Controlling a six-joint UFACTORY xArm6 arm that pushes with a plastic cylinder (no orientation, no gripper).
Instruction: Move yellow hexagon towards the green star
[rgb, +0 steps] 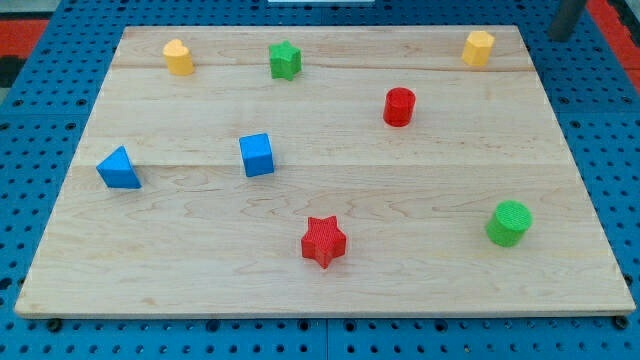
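The yellow hexagon (478, 47) stands near the board's top right edge. The green star (285, 59) stands near the top edge, left of centre, far to the hexagon's left. Only the lower part of my dark rod shows at the view's top right corner. My tip (564, 37) is off the board, to the right of the hexagon and slightly above it, and touches no block.
A second yellow block (178, 57), rounded, stands left of the green star. A red cylinder (399, 106) lies between star and hexagon, a little lower. Also on the wooden board (320, 290) are a blue cube (257, 155), blue triangle (119, 168), red star (323, 241) and green cylinder (509, 222).
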